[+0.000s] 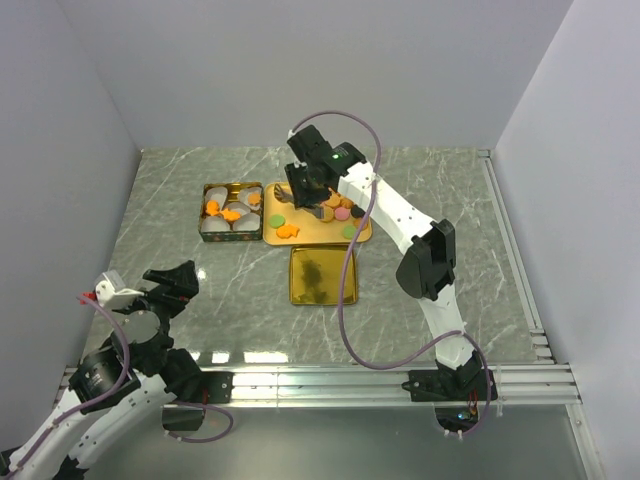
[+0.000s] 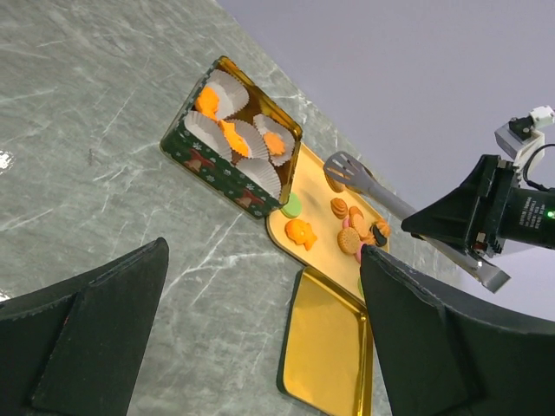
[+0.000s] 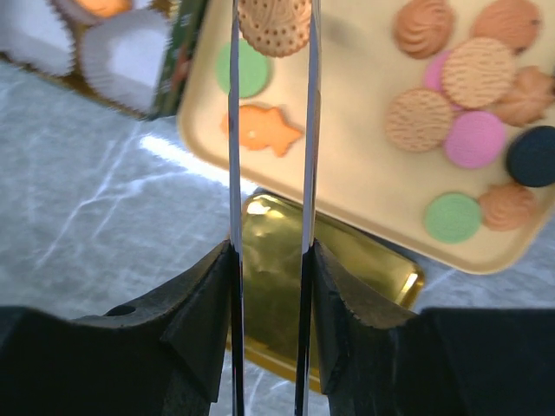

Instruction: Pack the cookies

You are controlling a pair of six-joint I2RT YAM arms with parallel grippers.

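right gripper (image 3: 270, 260) is partway closed and clamped on a pair of metal tongs (image 3: 234, 130), both blades pinched between its fingers. the tong tips hold one round tan dotted cookie (image 3: 275, 24) at the top edge of the right wrist view, over the left end of the yellow tray (image 3: 347, 182). the rest of the cookies (image 3: 475, 74) lie loose on that tray, mostly upper right of that view: tan rounds, pink, green, one dark. an orange fish (image 3: 260, 130) lies near the tray's left edge. green tin (image 1: 232, 236) sits right against the tray's left side in the top view. it has white paper cups (image 2: 227, 87) inside, a few holding orange cookies (image 2: 208, 102). gold lid (image 1: 323, 275) lies just below the tray. left gripper (image 2: 264, 260) is wide open and holding nothing, lower left of the top view, above the table (image 1: 170, 200).
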